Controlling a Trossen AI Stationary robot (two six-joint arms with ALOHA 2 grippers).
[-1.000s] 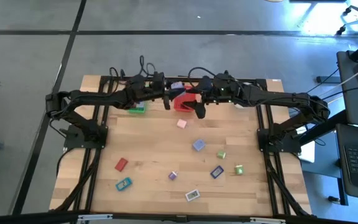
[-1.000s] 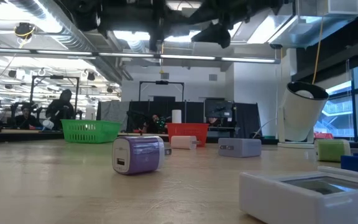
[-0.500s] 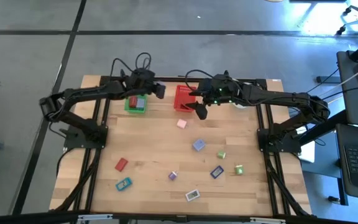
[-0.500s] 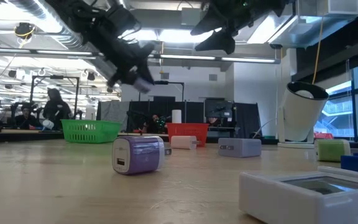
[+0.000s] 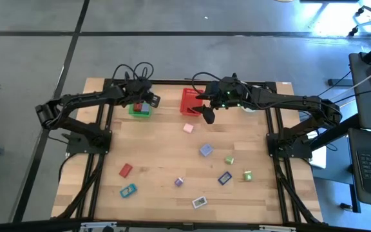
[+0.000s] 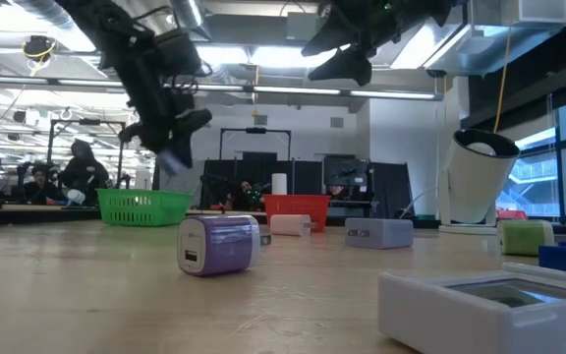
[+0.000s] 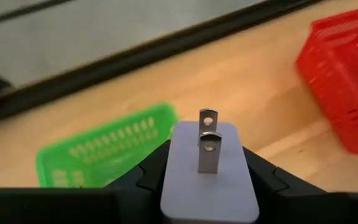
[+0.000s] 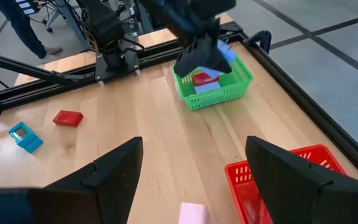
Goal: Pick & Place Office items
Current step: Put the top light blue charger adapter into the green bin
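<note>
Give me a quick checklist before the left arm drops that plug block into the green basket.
1. Grip: left gripper shut on the lavender plug block, prongs pointing away from the wrist. Ok.
2. Position: in the high view the left gripper sits at the green basket, toward its right edge; whether the block is fully inside the rim, cannot tell.
3. Room in the basket: a red piece and a blue piece already lie inside, with space left. Ok.
4. Right gripper open, hovering by the red basket, apart from the left arm. Ok.
5. Drop height: block hangs above the basket in the low view. Ok.
</note>
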